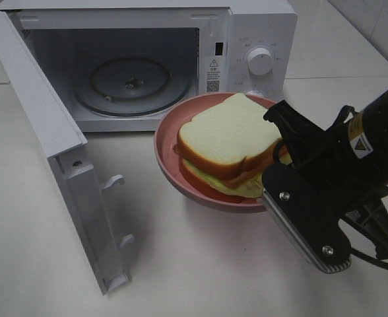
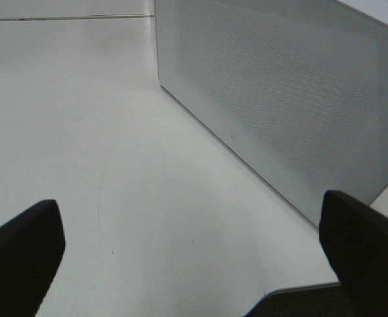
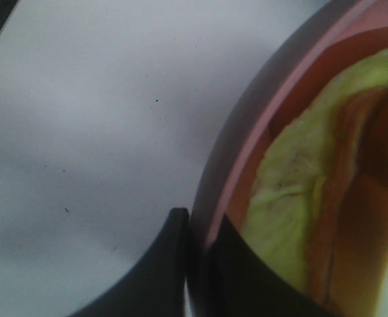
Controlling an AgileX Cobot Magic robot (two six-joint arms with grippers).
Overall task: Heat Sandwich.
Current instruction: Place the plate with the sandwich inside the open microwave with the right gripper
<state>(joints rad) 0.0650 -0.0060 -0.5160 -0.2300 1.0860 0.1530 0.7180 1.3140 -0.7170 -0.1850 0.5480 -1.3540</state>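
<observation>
1. Right wrist view: the right gripper is clamped on the pink plate's rim, one finger on each side.
2. The sandwich lies on that plate, just in front of the microwave's open mouth.
3. The left gripper, spread and empty, sits beside the microwave door.
4. The step in hand looks like loading. Next, lift the plate level and slide it onto the glass turntable inside the microwave.

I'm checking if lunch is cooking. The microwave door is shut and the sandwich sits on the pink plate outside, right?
No, the door is open, as the high camera view shows. The sandwich does sit on the pink plate, outside the microwave.
</observation>
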